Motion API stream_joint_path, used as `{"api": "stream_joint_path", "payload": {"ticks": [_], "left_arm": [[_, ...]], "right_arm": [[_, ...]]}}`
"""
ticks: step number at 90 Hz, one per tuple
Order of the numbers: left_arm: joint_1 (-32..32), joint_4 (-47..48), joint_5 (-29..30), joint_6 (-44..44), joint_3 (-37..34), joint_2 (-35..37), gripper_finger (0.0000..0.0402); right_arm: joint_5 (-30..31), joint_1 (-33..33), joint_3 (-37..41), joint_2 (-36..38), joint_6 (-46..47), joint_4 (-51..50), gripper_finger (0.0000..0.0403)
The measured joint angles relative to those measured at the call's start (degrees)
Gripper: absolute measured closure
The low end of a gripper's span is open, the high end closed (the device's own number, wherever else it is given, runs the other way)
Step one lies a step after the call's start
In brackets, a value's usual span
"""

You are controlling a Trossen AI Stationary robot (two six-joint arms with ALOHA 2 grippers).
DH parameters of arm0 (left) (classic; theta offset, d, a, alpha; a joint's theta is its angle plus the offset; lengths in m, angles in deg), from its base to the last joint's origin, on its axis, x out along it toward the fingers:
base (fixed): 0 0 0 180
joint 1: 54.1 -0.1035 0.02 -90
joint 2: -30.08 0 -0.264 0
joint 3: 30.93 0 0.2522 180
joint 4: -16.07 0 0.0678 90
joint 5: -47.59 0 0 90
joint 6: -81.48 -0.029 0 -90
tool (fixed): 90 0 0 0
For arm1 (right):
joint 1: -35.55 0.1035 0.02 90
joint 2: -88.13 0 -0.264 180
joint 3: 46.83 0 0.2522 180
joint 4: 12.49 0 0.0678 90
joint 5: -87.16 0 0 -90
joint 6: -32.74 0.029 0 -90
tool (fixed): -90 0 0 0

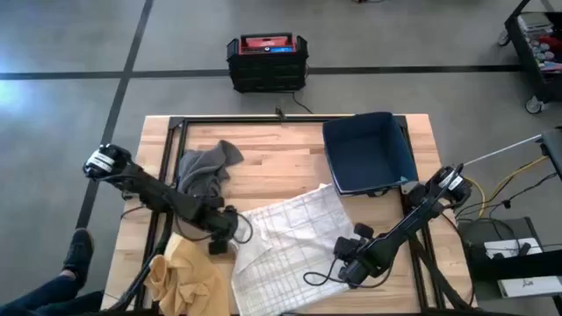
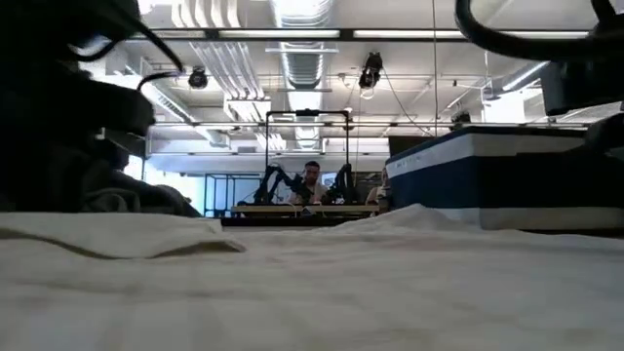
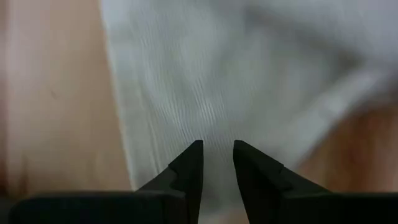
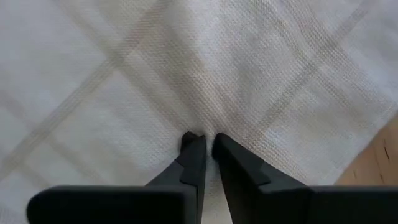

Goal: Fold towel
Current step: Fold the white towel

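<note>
A white towel with faint checks (image 1: 290, 246) lies spread on the near middle of the wooden table (image 1: 272, 145), rumpled at its far corner. My left gripper (image 1: 230, 230) stands at the towel's left edge. In the left wrist view its fingers (image 3: 217, 146) are a little apart just above the cloth (image 3: 236, 74), beside bare wood. My right gripper (image 1: 344, 254) is at the towel's right side, shut on the cloth (image 4: 186, 62). The low view shows the towel (image 2: 312, 283) lying low across the foreground. My right gripper pinches a small pucker of the towel (image 4: 208, 127) between its two fingertips, near the towel's right edge. The fingers come from above, pointing down. Creases run out from the pinch, and the rest of the towel lies on the table. One layer or several, I cannot tell.
A grey cloth (image 1: 206, 167) lies bunched at the far left and a yellow cloth (image 1: 180, 272) at the near left corner. A blue bin (image 1: 369, 151) stands at the far right. A black case (image 1: 266, 60) sits on the floor beyond the table.
</note>
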Motion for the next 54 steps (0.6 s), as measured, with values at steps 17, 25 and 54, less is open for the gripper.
{"api": "stream_joint_path", "payload": {"ticks": [17, 25, 54], "left_arm": [[3.7, 1.6, -1.1, 5.8, -1.9, 2.5, 0.0326], [3.8, -2.2, 0.9, 7.9, -0.5, 4.6, 0.0326], [3.8, -12.1, 11.1, 12.1, 1.2, 4.2, 0.0326]], "right_arm": [[-0.4, 0.1, -0.3, -0.1, 0.3, -0.3, 0.0384], [-0.5, 0.0, -0.8, -0.1, -0.4, -0.5, 0.0383], [-1.2, -0.3, -1.6, -0.2, -1.8, -0.7, 0.0383]]}}
